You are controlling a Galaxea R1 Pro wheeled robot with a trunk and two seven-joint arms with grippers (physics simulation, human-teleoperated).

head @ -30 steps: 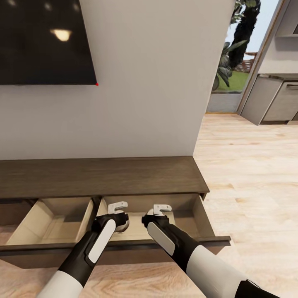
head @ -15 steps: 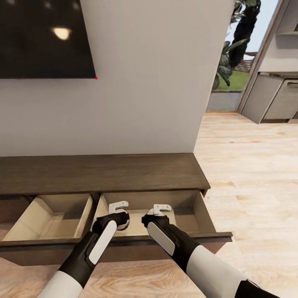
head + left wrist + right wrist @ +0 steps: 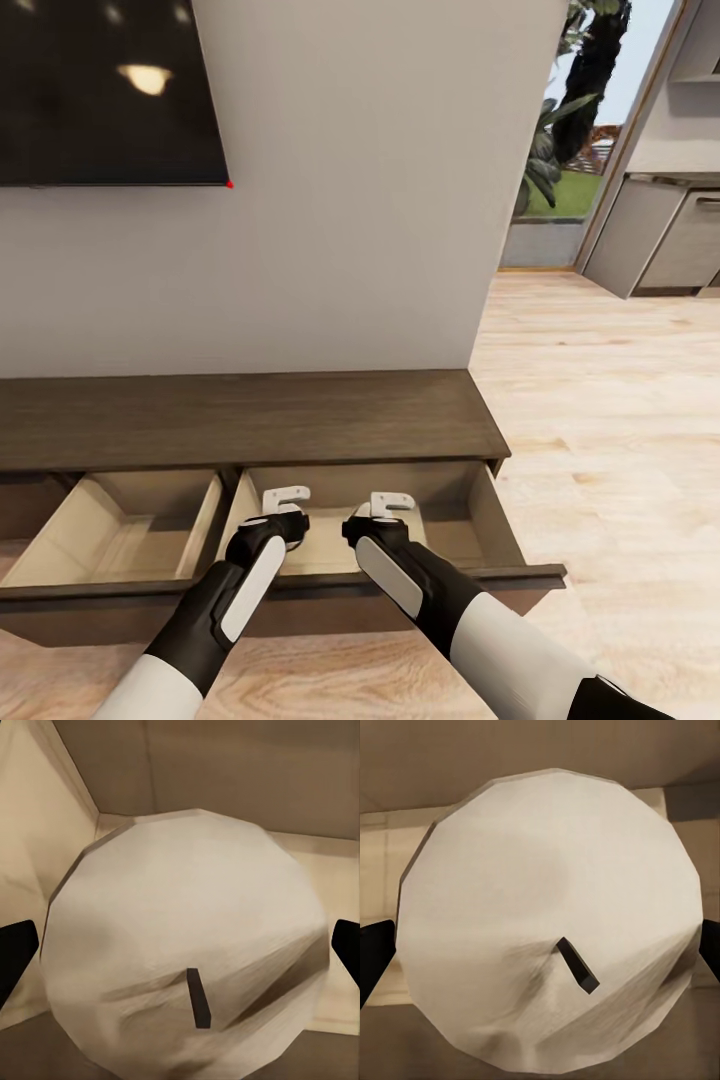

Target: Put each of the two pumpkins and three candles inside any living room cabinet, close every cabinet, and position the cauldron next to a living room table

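Wall: a pale wall [image 3: 350, 200] fills the upper head view in front of you, with a dark screen [image 3: 105, 90] mounted on it at the left.
Floor: light wood boards [image 3: 600, 420] run off to the right toward grey kitchen units [image 3: 665, 245] and a window with plants [image 3: 575, 110].
Cabinet: the long dark-brown cabinet [image 3: 250, 415] sits against the wall, and its flat top is bare.
Drawers: two drawers stand pulled out side by side; you see the beige inside of the left drawer [image 3: 120, 530], and both of your arms reach down into the right drawer [image 3: 470, 510].
Left arm: your left gripper [image 3: 285, 497] hangs inside the right drawer near its left wall, with a white bracket showing above the black wrist.
Right arm: your right gripper [image 3: 392, 501] hangs just beside it, nearer the middle of the same drawer.
Left candle: in the left wrist view a pale grey-white candle [image 3: 187, 960] with a dark wick stands between the two dark fingertips [image 3: 15, 956], with the drawer's corner behind it; your left pincer is grasping this candle.
Right candle: in the right wrist view a second candle [image 3: 551, 922], with its wick leaning, sits between the fingertips [image 3: 373, 952] over the drawer floor; your right pincer is grasping that one.
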